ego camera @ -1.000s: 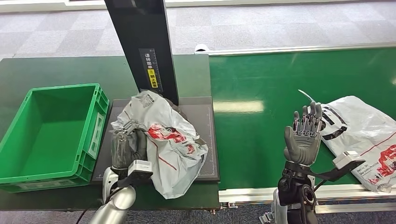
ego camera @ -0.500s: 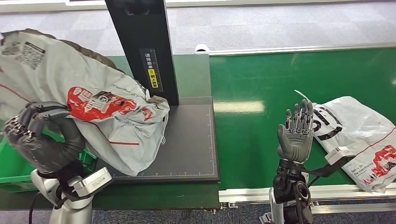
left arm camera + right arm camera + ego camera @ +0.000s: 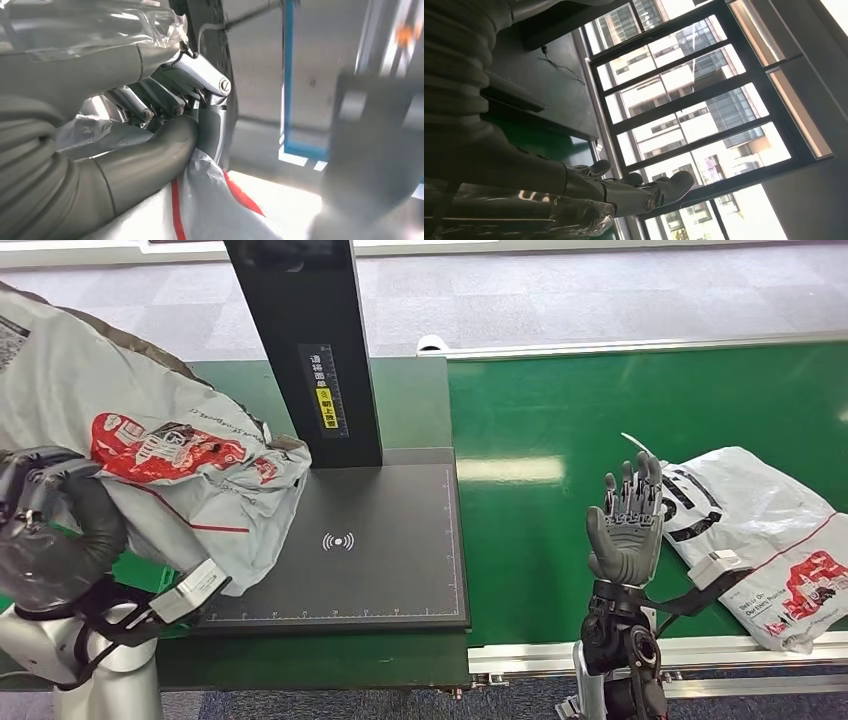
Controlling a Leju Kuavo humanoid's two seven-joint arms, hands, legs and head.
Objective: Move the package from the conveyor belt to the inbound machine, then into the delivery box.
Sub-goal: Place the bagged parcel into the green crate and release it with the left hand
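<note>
From my station, the left hand (image 3: 50, 540) had hold of the grey package (image 3: 150, 455), its dark fingers wrapped around the bag's lower left edge. Half a second before, the bag still draped over the left part of the black scanner pad (image 3: 350, 540); now it had swung further left and up, hanging clear of most of the pad, and the wireless symbol (image 3: 338, 541) printed on the pad had come into sight. A second ago the bag lay crumpled on that pad with the green box fully visible beside it; now the bag covered nearly all of the box, leaving a strip of green beneath it.

The right hand (image 3: 628, 530) stood upright over the green conveyor belt (image 3: 560, 430), palm toward the camera, fingers apart and straight, holding nothing. It had drifted slightly left across the three frames. Just beyond it a second bag (image 3: 760, 530) lay flat on the belt, having ridden a little further left with the belt.

The left wrist camera showed what the head view could not: the thumb (image 3: 150, 155) pressed into the plastic, with the bag's red stripe (image 3: 175, 210) running beneath it. The right wrist camera showed the right hand's fingers (image 3: 644, 190) extended with nothing between them, against tall windows (image 3: 684, 90).

Furthest back, the scanner's black post (image 3: 300, 330) rose from the dark green counter (image 3: 410, 390).
</note>
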